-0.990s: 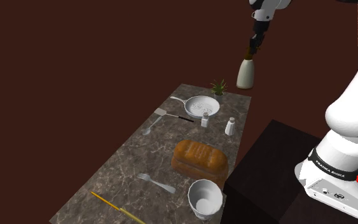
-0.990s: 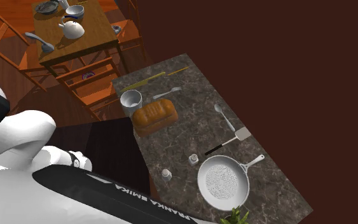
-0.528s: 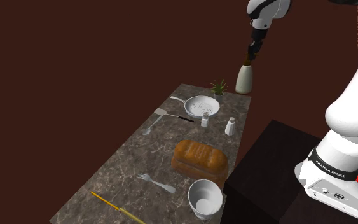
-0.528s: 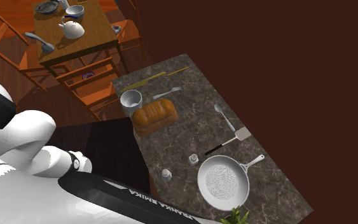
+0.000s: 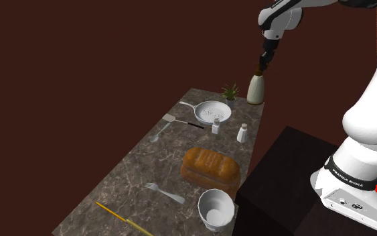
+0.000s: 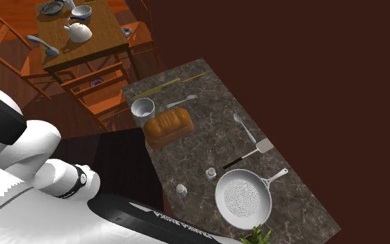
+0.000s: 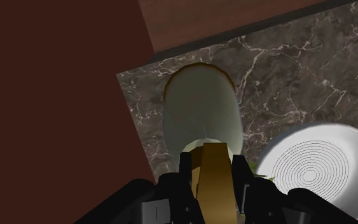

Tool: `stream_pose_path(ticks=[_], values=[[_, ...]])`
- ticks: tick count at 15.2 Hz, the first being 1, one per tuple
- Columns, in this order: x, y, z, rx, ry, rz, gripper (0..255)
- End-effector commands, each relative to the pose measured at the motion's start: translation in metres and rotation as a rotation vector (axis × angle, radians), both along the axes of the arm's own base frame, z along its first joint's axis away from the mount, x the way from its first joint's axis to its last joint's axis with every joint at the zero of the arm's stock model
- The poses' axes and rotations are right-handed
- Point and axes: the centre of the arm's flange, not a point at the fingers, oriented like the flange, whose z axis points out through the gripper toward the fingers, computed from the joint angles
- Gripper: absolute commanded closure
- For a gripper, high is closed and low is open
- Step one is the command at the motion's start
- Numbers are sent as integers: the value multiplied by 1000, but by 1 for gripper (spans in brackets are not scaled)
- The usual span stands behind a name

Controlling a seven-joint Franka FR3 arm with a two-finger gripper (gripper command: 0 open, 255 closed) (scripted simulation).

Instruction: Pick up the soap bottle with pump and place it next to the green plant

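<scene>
We see the hand [image 5: 265, 64] clenched on the brown pump [image 7: 213, 167] of the soap bottle [image 5: 255, 90]. In the wrist view its black fingers [image 7: 187, 170] press against either side of the pump head. The bottle has a creamy white body and stands upright just beside the green plant [image 5: 230, 91], on the plant's right in the shoulder view, at the far corner of the dark marbled counter [image 5: 133, 174]. We cannot tell whether its base rests on the stone or hangs just above it. Close to the plant on its nearer side lies the white frying pan [image 5: 213, 111], its handle pointing to the shoulder view's left. A little further from the plant stand a small shaker [image 5: 215, 126] and a second shaker [image 5: 242, 133], then a loaf of bread [image 5: 210, 167]. Well apart from the plant, at the counter's near end, are a white bowl [image 5: 215, 206], a fork [image 5: 165, 193] and a thin yellow stick [image 5: 123, 218]. A spatula [image 5: 170, 121] and a spoon [image 5: 155, 137] lie past the pan from the plant, toward the shoulder view's lower left.
</scene>
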Motion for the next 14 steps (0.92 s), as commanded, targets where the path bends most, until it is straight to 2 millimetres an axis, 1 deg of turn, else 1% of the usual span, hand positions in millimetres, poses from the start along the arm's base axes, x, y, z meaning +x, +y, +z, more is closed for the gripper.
stream_pose_path(ticks=[1, 9, 14], values=[[1, 0, -11, -1, -1, 0, 255], [1, 0, -53, -1, -1, 0, 255], [1, 0, -53, -1, -1, 0, 255]])
